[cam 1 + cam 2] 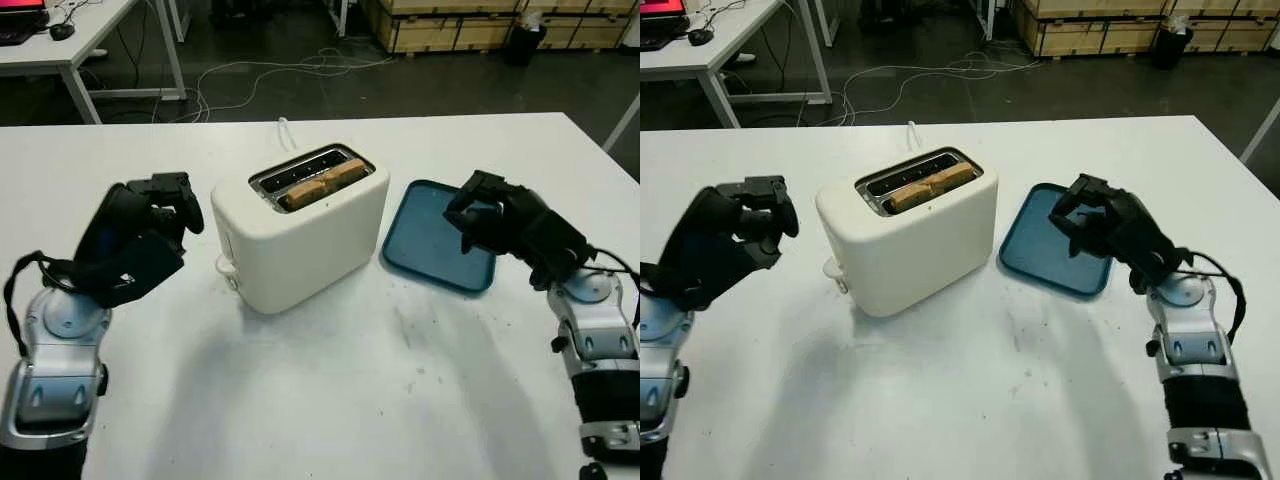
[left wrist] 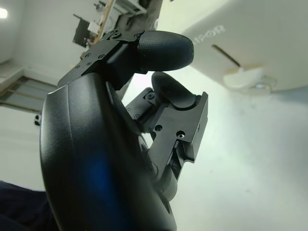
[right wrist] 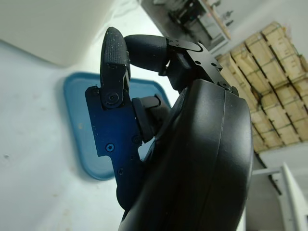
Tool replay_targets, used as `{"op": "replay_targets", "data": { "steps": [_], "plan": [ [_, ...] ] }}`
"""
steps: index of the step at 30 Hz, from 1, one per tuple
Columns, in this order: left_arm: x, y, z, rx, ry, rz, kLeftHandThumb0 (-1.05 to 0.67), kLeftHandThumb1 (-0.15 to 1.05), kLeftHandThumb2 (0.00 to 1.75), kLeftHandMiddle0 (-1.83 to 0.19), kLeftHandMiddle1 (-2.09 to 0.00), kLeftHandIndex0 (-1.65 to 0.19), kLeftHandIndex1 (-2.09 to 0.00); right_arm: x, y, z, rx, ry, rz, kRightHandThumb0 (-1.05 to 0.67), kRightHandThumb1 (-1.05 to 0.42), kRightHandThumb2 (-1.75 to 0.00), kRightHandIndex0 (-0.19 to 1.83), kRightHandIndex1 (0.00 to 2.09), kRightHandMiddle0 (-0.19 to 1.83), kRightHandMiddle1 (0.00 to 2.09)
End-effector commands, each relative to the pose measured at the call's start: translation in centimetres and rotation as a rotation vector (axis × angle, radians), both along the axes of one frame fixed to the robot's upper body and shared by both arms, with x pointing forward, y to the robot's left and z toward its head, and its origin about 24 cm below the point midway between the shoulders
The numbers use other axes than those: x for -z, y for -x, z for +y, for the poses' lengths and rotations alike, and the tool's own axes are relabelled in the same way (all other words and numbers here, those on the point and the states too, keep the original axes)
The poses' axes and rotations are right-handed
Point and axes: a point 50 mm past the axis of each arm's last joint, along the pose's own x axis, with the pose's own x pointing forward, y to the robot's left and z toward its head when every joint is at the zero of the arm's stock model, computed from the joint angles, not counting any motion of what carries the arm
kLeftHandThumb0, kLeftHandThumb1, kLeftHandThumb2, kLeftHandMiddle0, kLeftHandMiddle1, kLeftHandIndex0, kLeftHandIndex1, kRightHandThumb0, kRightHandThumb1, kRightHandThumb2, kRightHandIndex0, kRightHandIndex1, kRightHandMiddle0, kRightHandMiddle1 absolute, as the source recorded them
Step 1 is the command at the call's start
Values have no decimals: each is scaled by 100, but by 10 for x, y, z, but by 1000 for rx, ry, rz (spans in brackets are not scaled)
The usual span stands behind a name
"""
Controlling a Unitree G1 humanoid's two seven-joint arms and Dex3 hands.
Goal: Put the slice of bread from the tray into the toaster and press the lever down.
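The slice of bread (image 1: 320, 185) already sits in a slot of the toaster (image 1: 300, 235), and the blue tray (image 1: 430, 240) lies bare on the counter (image 1: 400, 400). The lever (image 1: 226, 266) looks low, though whether it is fully pressed I cannot tell. The left hand (image 1: 160, 215) beside the toaster and the right hand (image 1: 490, 215) over the tray have clenched fingers, holding nothing.

The toaster (image 1: 300, 235) stands on the table (image 1: 400, 400) in front of me, about mid-table. The bread (image 1: 322, 184) sits in its slot, top edge showing. The lever (image 1: 227, 267) is low on the toaster's left end, toward me. The tray (image 1: 425, 240) lies flat on the table just right of the toaster, apart from it. My left hand (image 1: 160, 215) is left of the toaster, near the lever end, not touching it. My right hand (image 1: 490, 215) is above the tray's right side. Behind the table, cables (image 1: 270, 75) lie on the floor, with another table (image 1: 70, 45) at far left.
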Motion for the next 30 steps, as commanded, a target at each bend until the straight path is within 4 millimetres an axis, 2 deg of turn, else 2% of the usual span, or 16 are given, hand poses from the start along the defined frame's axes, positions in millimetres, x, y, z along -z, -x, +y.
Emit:
{"op": "replay_targets", "data": {
  "steps": [1,12,30],
  "plan": [
    [-7,-3,4,-16,-39,-11,14,72,92,-108,-175,-80,-175,-11,-6,1,-40,49,-52,-38,-92,-42,79,175,56,175],
    [-11,-9,6,-16,-103,-31,16,71,85,-106,-175,-78,-175,-21,-20,0,-106,97,-121,-34,-92,-44,88,175,64,175],
    [-2,-11,-1,-22,-120,-31,13,68,91,-105,-175,-78,-175,-17,-18,0,-133,72,-122,-28,-92,-45,84,175,58,175]
  ]
}}
